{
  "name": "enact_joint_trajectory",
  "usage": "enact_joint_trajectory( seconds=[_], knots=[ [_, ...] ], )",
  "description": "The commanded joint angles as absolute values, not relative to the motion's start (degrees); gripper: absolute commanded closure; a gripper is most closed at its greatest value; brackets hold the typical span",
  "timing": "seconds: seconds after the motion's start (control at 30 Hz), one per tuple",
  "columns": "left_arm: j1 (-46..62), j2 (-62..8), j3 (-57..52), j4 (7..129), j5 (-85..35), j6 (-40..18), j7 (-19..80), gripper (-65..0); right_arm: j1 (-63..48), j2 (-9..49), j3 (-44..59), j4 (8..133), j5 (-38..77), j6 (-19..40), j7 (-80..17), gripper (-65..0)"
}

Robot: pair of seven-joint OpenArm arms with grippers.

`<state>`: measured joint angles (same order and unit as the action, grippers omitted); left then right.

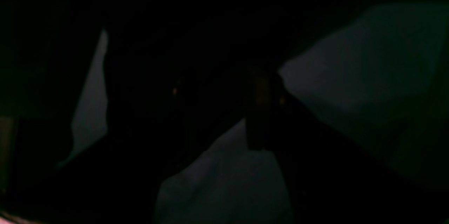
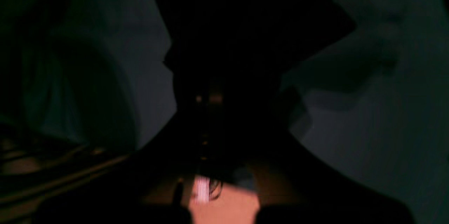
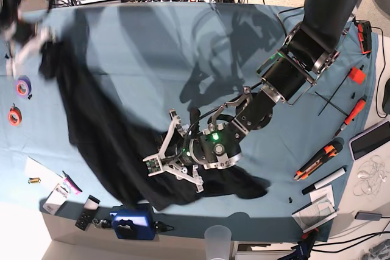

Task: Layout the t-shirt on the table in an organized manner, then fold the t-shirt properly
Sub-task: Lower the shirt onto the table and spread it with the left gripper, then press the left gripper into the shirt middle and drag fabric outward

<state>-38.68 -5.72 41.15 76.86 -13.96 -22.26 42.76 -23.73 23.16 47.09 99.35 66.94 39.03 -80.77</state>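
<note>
The left claw (image 3: 163, 164) hangs well above the near part of the bench (image 3: 152, 35), its pale fingers (image 3: 159, 150) spread apart over the black t-shirt (image 3: 103, 132); whether they touch the cloth cannot be told from above. The left wrist view is almost black, showing only dim patches of teal bench cover between dark folds. The t-shirt lies in a long crumpled band, running from a bunched end near the bench's front edge, beside the left claw, diagonally away to the far corner on the base view's left. There the right claw (image 3: 18, 19), blurred and partly cut off by the frame edge, seems to be closed on the shirt's far end, though the view is too smeared to be sure of the hold. The right wrist view is dark too, with black cloth filling its centre. Two tape rolls (image 3: 19, 98) lie near that side's edge. On the opposite side, orange-handled tools (image 3: 320, 159) rest well apart from the shirt.
</note>
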Motion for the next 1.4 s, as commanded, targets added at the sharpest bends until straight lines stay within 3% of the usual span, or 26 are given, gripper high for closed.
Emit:
enact_joint_trajectory(
  seconds=[0.0, 0.17, 0.4, 0.53, 0.63, 0.77, 0.9, 1.07, 1.37],
  knots=[
    [-40.6, -4.8, 40.7, 77.8, -14.1, -21.9, 41.5, -23.3, -25.2, 24.4, 47.9, 100.1, 68.4, 39.2, -80.0, 0.0],
    [-40.6, -3.1, 40.8, 77.7, -14.3, -22.1, 39.5, -23.3, -31.6, 24.4, 47.7, 100.1, 68.8, 40.0, -80.0, 0.0],
    [-38.9, 2.0, 40.8, 77.6, -17.7, -22.1, 38.9, -23.3, -37.6, 24.3, 46.2, 100.8, 81.7, 40.0, -80.0, 0.0],
    [-35.2, 4.4, 40.8, 77.6, -17.5, -22.1, 38.9, -23.3, -40.9, 23.1, 42.3, 106.6, 82.8, 40.0, -80.0, 0.0],
    [-32.5, 5.1, 40.8, 77.6, -16.0, -21.8, 38.9, -23.3, -42.3, 20.7, 39.1, 113.7, 81.2, 40.0, -80.0, 0.0],
    [-28.7, 4.9, 40.8, 77.6, -16.1, -15.0, 40.7, -23.3, -42.2, 16.9, 36.1, 122.3, 79.4, 40.0, -80.0, 0.0],
    [-25.6, 4.9, 40.8, 77.6, -18.2, -13.9, 45.2, -23.3, -42.2, 13.8, 33.3, 127.8, 72.8, 40.0, -80.0, 0.0],
    [-24.7, 5.0, 40.7, 77.6, -23.2, -13.9, 48.1, -23.3, -42.2, 11.9, 28.6, 128.4, 62.5, 40.0, -80.0, 0.0],
    [-22.6, 5.0, 40.7, 77.6, -24.4, -11.4, 48.2, -23.2, -42.2, 11.9, 20.3, 128.4, 53.6, 40.0, -80.0, 0.0]
  ],
)
